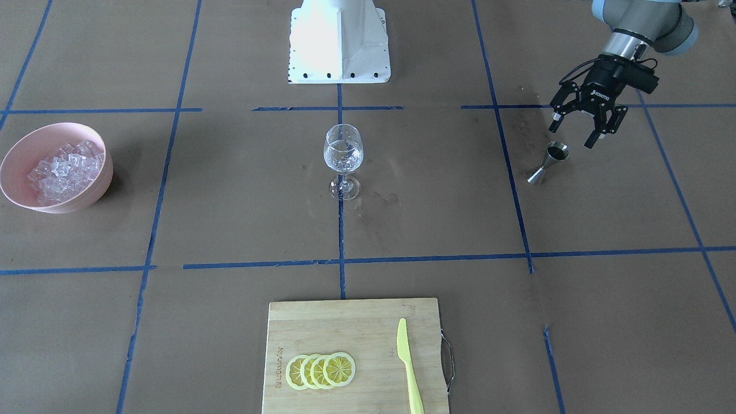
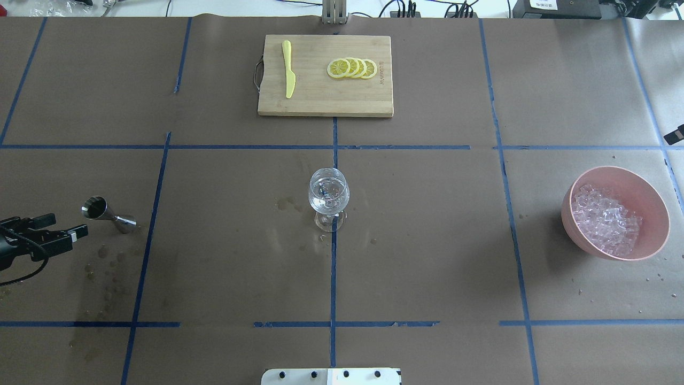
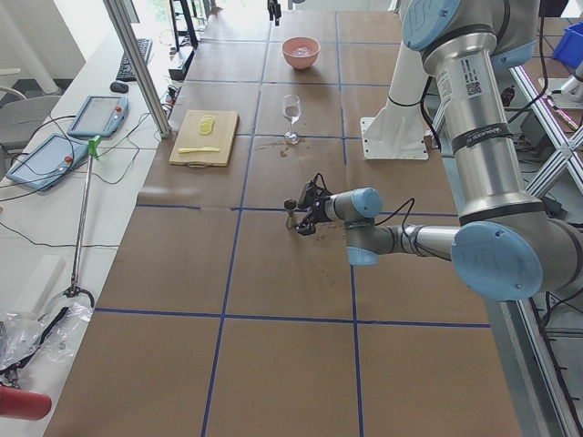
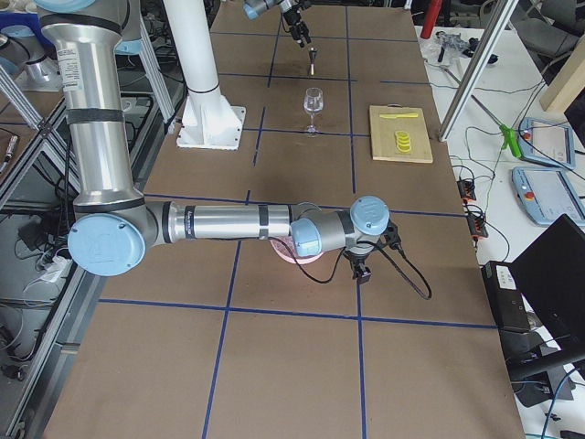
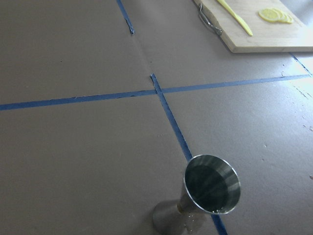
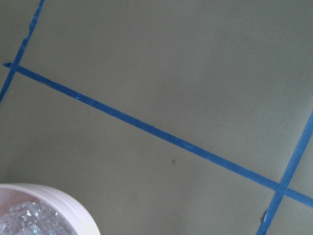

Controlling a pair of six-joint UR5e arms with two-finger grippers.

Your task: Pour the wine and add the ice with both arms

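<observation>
My left gripper (image 1: 573, 135) is open and empty, hanging just above and behind a steel jigger (image 1: 549, 164) that stands upright on the table; it also shows at the overhead view's left edge (image 2: 69, 224). The left wrist view looks down into the jigger (image 5: 210, 191); I cannot tell whether it holds liquid. A stemmed wine glass (image 2: 328, 195) stands at the table's middle with a little clear wine (image 1: 343, 158) in it. A pink bowl (image 2: 657, 214) holds many ice cubes (image 2: 604, 219). My right gripper (image 4: 361, 267) is beside the bowl; it is open.
A wooden cutting board (image 2: 326, 101) on the far side carries lemon slices (image 2: 352, 68) and a yellow knife (image 2: 288, 69). The white base block (image 1: 339, 52) stands behind the glass. Wet spots (image 2: 107, 262) mark the paper near the jigger. The bowl's rim (image 6: 63, 200) shows in the right wrist view.
</observation>
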